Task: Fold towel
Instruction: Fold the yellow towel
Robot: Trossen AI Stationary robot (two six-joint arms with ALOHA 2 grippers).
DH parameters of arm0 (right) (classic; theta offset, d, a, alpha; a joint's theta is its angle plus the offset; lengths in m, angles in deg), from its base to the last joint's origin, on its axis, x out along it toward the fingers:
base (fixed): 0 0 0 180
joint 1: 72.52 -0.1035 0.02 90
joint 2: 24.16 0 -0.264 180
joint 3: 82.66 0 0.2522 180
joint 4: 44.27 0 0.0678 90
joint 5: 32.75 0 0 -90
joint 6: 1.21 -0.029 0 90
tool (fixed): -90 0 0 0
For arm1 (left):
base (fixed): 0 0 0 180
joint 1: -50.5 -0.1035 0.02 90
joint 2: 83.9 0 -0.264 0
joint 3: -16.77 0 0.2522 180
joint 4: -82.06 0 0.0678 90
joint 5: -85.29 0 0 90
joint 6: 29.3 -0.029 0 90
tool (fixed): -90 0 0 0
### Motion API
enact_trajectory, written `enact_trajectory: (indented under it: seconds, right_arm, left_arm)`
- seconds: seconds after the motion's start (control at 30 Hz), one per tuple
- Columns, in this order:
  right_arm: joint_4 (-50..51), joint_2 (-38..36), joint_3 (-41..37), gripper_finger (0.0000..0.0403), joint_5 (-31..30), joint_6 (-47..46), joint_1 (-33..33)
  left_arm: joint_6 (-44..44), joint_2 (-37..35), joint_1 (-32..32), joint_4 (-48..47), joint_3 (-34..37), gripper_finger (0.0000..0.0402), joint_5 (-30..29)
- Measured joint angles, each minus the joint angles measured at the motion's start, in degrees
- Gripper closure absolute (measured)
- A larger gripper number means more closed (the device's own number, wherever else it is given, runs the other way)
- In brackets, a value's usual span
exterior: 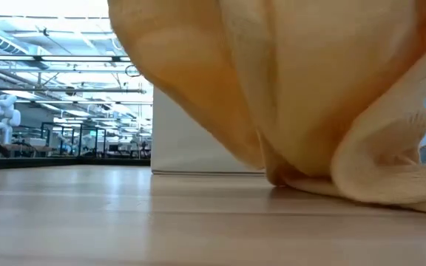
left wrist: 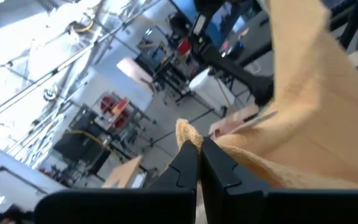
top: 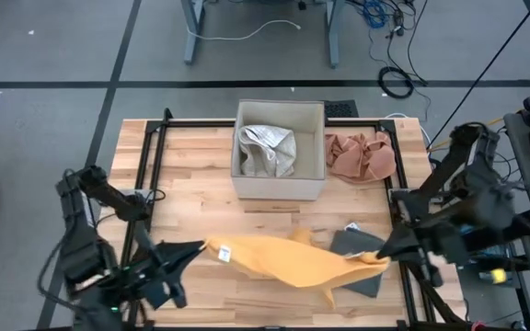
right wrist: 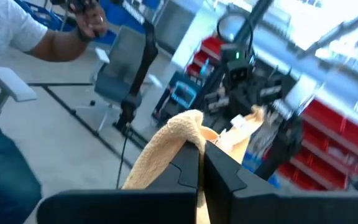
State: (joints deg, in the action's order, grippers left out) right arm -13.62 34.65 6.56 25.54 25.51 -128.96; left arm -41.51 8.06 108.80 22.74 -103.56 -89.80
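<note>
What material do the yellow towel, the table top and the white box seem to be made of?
Yellow towel: soft terry-like cloth, matte; it sags and folds between the left tool and the right tool.
Table top: pale wood planks with visible grain, smooth finish.
White box: probably cardboard or thin board; flat matte walls. Hard to tell for sure.

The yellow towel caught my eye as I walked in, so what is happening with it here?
Both arms hold the yellow towel stretched between them over the table's near half. The left gripper is shut on one end and the right gripper on the other, and the middle sags onto the wood. No fold is made yet. Behind it, a white box holds a grey cloth, with a pink cloth beside the box.
</note>
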Motion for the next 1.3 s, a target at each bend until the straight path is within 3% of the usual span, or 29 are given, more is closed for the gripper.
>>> enact_trajectory:
  seconds: [0.27,0.5,0.7,0.8,0.9,0.97,1.07,1.23,1.3]
  right_arm:
    - [-0.83,0.11,5.00,0.0403,-0.13,8.08,-1.84]
    - [-1.97,0.15,5.71,0.0403,0.15,9.96,-1.86]
    - [-1.70,0.15,5.71,0.0403,2.36,11.18,-1.94]
    - [-1.65,0.17,5.71,0.0403,0.69,12.30,-2.56]
    - [0.63,0.12,5.73,0.0403,-7.25,11.93,-2.61]
    - [4.46,0.11,5.73,0.0403,-13.15,9.91,-2.43]
    - [11.83,0.13,5.73,0.0403,-21.38,4.15,-1.22]
    - [24.45,0.15,5.73,0.0403,-23.94,-9.39,2.84]
    - [28.36,0.37,5.73,0.0403,-23.98,-13.90,4.72]
  left_arm:
    - [-15.25,0.00,3.99,10.30,-4.78,0.0399,1.27]
    - [-33.12,0.00,7.32,25.01,-6.96,0.0399,14.05]
    - [-41.33,0.02,8.85,29.84,-6.96,0.0399,18.78]
    - [-41.33,0.04,8.74,29.62,-6.96,0.0399,17.14]
    - [-39.54,0.02,7.64,26.00,-6.96,0.0399,8.45]
    - [-35.49,0.02,6.47,19.93,-6.96,0.0399,1.01]
    - [-26.96,0.02,4.17,8.59,-6.94,0.0399,-4.46]
    - [-11.18,0.02,-0.09,-7.02,-6.92,0.0399,-2.84]
    - [-4.87,0.02,-2.68,-12.52,-6.92,0.0399,0.32]
